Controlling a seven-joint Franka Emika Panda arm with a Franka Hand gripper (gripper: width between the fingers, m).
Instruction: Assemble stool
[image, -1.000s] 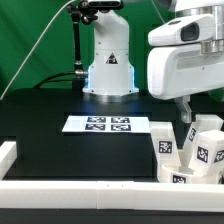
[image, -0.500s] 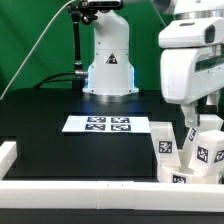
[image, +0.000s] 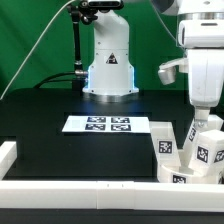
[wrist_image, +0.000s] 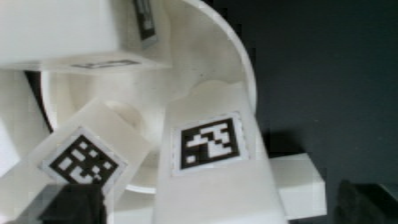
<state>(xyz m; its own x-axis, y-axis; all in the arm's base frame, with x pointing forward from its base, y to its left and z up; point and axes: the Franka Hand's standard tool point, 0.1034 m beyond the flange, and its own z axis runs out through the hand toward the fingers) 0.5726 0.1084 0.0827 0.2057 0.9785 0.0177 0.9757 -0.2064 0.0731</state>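
Several white stool legs with black-and-white tags stand crowded at the exterior view's right front, among them a small one (image: 164, 142) and a taller one (image: 208, 150). My gripper (image: 199, 113) hangs straight down just above them, its fingers mostly hidden by the hand. In the wrist view the gripper (wrist_image: 210, 206) is open. Its dark fingertips (wrist_image: 64, 205) stand either side of a tagged leg (wrist_image: 222, 150), with a gap on each side. A second tagged leg (wrist_image: 80, 160) leans beside it. The curved white seat (wrist_image: 210, 60) lies behind them.
The marker board (image: 106, 124) lies flat mid-table. A long white rail (image: 80, 190) runs along the front edge and another rail (image: 8, 152) along the exterior view's left. The arm's white base (image: 108, 60) stands at the back.
The arm's hand has turned, and now hangs over the cluster of legs. The legs have not moved.
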